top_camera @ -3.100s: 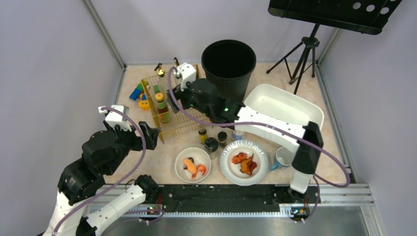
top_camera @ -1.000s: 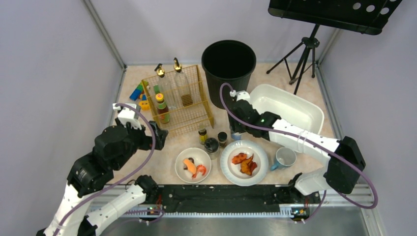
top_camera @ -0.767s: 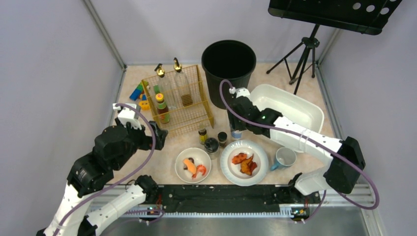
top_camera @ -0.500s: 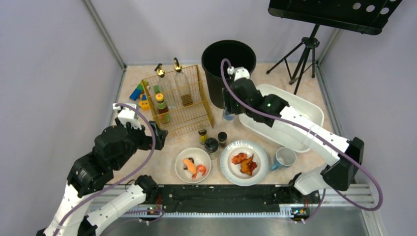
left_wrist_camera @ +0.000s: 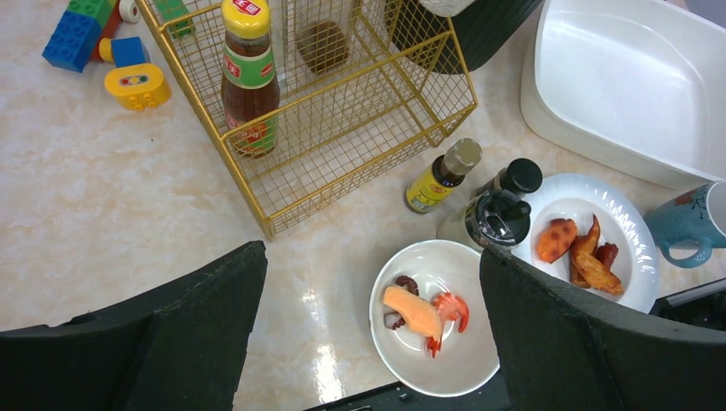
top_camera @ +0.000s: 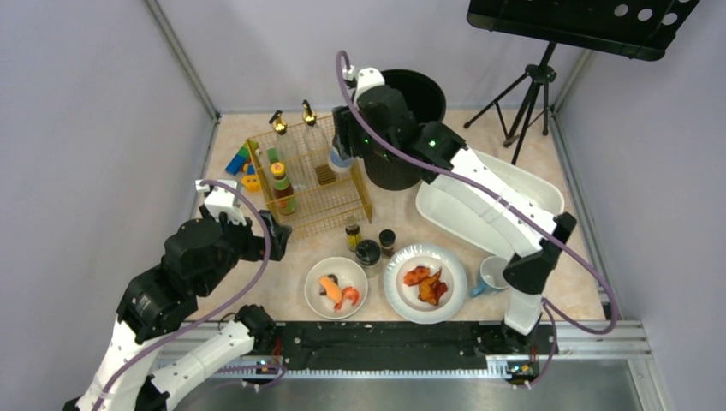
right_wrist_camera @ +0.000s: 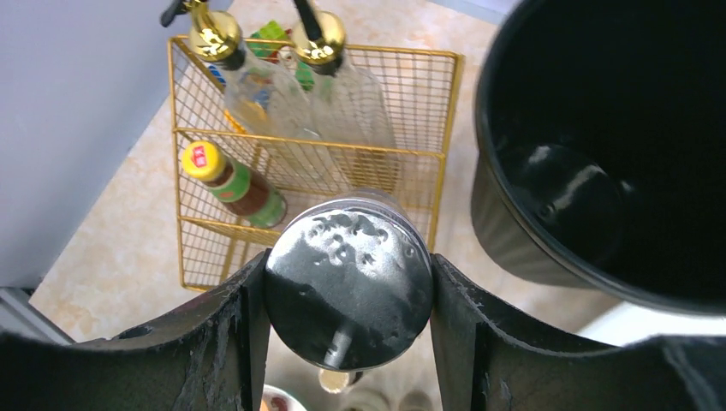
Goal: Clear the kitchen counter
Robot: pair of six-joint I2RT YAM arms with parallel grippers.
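- Right gripper [right_wrist_camera: 347,282]: fingers clamp a jar [right_wrist_camera: 347,278] with a dark, shiny lid from both sides. The jar hangs in the air over the far right part of the gold wire basket [top_camera: 312,175], just beside the black bin [top_camera: 402,111].
- Left gripper [left_wrist_camera: 372,257]: jaws spread wide, nothing between them. It hovers over the kitchen counter [top_camera: 479,133] near the basket's near left corner.
- Kitchen counter: it spans the work area beneath both arms and carries the basket, the bin and a white tub [top_camera: 488,201].
- Near edge: a bowl [left_wrist_camera: 462,360] of shrimp, a plate [left_wrist_camera: 629,231] of fried pieces and a blue mug [left_wrist_camera: 685,227].
- Basket contents: one sauce bottle [left_wrist_camera: 248,77] and two pump bottles [right_wrist_camera: 257,77], all upright.
- Between basket and plate: three small bottles [left_wrist_camera: 488,201] stand close together.
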